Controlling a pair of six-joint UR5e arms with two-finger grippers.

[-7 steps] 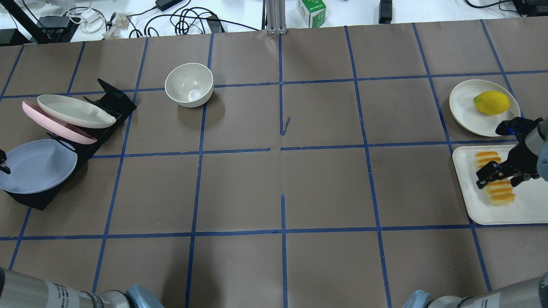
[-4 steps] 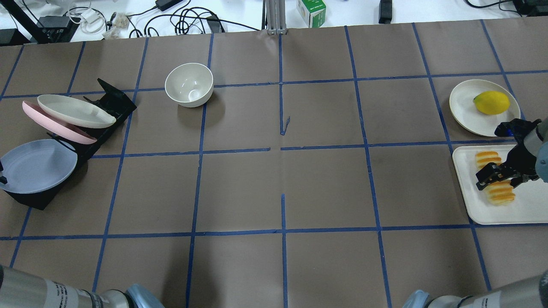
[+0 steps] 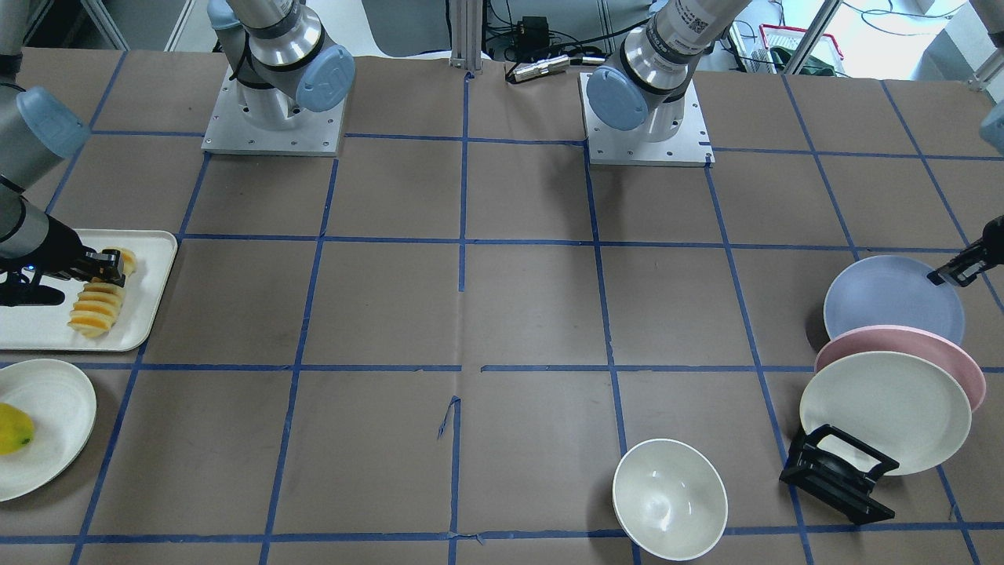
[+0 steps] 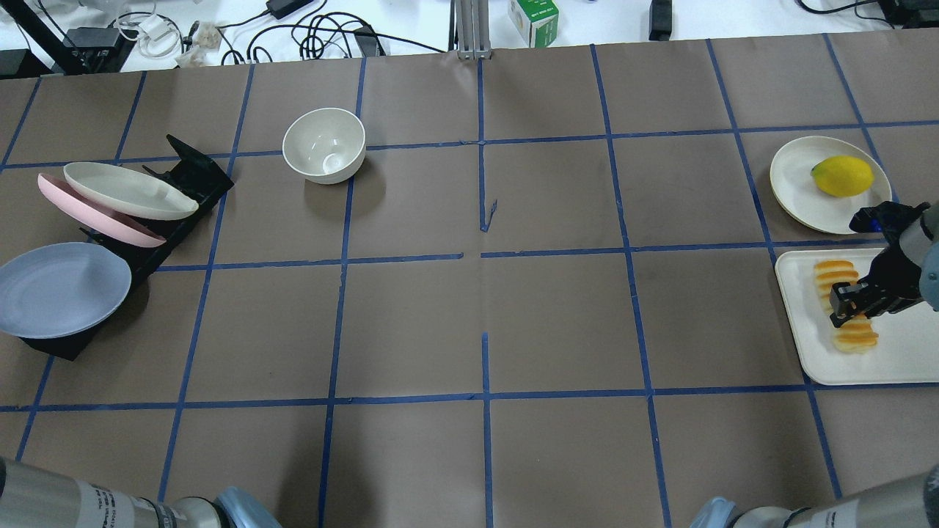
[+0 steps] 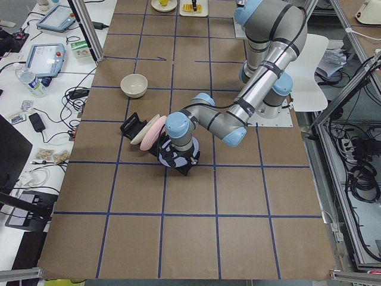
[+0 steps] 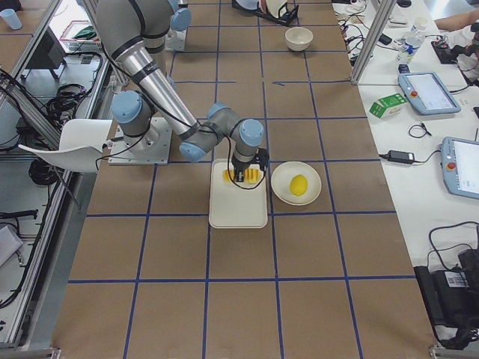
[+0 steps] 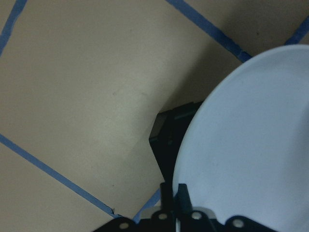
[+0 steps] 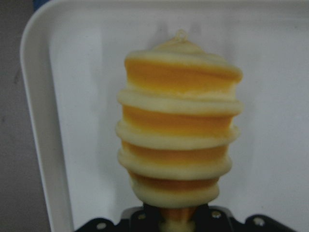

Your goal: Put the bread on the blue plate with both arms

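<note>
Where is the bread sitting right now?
At the overhead view's far right, the bread lies on the white tray, beside the plate holding the lemon, with the right gripper closing across its middle.

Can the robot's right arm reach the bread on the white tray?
Yes, it looks so. The right gripper sits over the bread, its jaws at the loaf's middle, and nothing on the white tray blocks it.

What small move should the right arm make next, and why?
I would lift the bread slightly off the white tray once the right gripper has shut. The right gripper is still closing around its middle, and the left gripper pinches the rim of the blue plate, so both seem almost ready.
</note>
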